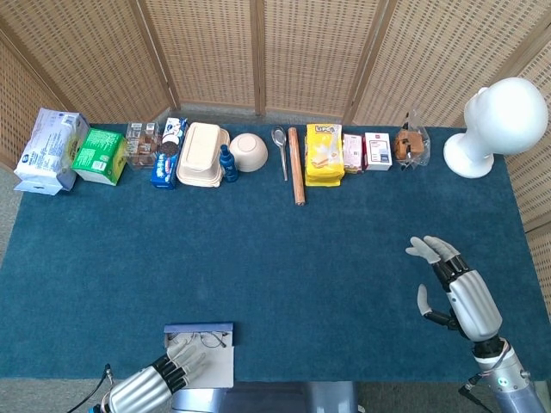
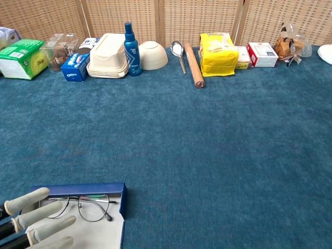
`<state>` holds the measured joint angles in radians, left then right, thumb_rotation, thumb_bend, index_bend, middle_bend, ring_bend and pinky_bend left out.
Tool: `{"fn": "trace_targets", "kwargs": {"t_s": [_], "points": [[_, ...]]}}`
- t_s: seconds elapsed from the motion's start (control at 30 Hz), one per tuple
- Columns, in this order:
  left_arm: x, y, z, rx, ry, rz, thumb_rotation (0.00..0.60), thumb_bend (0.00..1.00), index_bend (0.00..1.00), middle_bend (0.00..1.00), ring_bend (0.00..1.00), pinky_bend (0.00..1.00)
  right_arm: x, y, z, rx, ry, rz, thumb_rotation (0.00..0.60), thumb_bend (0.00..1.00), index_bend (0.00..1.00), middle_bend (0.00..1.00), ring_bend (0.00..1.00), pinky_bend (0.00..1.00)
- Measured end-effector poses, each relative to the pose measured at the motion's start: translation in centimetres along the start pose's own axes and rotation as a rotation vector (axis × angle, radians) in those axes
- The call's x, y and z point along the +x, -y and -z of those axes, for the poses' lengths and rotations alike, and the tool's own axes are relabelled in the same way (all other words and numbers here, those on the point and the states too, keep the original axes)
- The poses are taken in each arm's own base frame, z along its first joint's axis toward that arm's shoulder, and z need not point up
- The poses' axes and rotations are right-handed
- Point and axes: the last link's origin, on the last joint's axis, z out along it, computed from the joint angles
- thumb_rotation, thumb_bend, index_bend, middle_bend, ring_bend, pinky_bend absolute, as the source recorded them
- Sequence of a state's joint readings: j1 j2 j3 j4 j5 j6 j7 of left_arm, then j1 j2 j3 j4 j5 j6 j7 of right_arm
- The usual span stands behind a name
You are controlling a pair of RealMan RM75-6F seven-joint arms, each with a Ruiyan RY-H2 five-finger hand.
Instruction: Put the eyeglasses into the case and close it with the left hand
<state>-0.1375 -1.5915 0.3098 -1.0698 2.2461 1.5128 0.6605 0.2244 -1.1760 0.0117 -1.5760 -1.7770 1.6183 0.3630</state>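
Note:
A blue eyeglass case (image 2: 118,199) with a pale lining lies open at the table's near left edge; the head view shows the same case (image 1: 200,328). Thin wire-frame eyeglasses (image 2: 88,207) lie inside it on the lining, seen small as eyeglasses (image 1: 207,339) from above. My left hand (image 2: 36,220) rests flat with fingers spread on the left part of the lining, fingertips just short of the glasses; in the head view the left hand (image 1: 164,379) covers the case's near left. My right hand (image 1: 455,288) hovers open over bare cloth at the right, empty.
Along the far edge stand tissue packs (image 1: 52,151), a cookie box (image 1: 166,163), a beige lunchbox (image 1: 201,153), a blue bottle (image 2: 131,44), a bowl (image 1: 248,151), spoon, rolling pin (image 1: 295,165), yellow snack bag (image 1: 324,155), small boxes and a white mannequin head (image 1: 495,125).

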Motion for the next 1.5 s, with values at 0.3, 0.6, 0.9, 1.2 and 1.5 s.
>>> {"fn": "trace_targets", "kwargs": {"t_s": [0.3,0.6,0.9,1.2,1.5], "points": [[0.3,0.5,-0.4,0.045,-0.024,0.017,0.484,0.22,0.01,0.00,0.00,0.00,0.0,-0.1,0.1,-0.003,0.000,0.001,0.464,0.67,0.02,0.25,0.11,0.15],[0.6,1.2,-1.1,0.124,-0.053,0.054,0.489,0.24,0.11,0.00,0.00,0.00,-0.1,-0.3,0.4,-0.014,0.010,0.006,0.465,0.67,0.02,0.25,0.11,0.15],[0.4,1.2,-1.5,0.144,-0.044,0.088,0.488,0.29,0.25,0.04,0.00,0.00,-0.2,-0.5,0.5,-0.021,0.016,0.005,0.468,0.67,0.02,0.25,0.11,0.15],[0.3,1.3,-1.9,0.148,-0.016,0.108,0.483,0.35,0.27,0.05,0.00,0.00,-0.2,-0.6,0.7,-0.028,0.027,-0.001,0.469,0.66,0.02,0.25,0.11,0.15],[0.4,1.6,-2.4,0.161,0.021,0.136,0.486,0.38,0.28,0.05,0.00,0.00,-0.2,-0.7,0.9,-0.033,0.036,-0.013,0.465,0.67,0.03,0.25,0.11,0.15]]}}
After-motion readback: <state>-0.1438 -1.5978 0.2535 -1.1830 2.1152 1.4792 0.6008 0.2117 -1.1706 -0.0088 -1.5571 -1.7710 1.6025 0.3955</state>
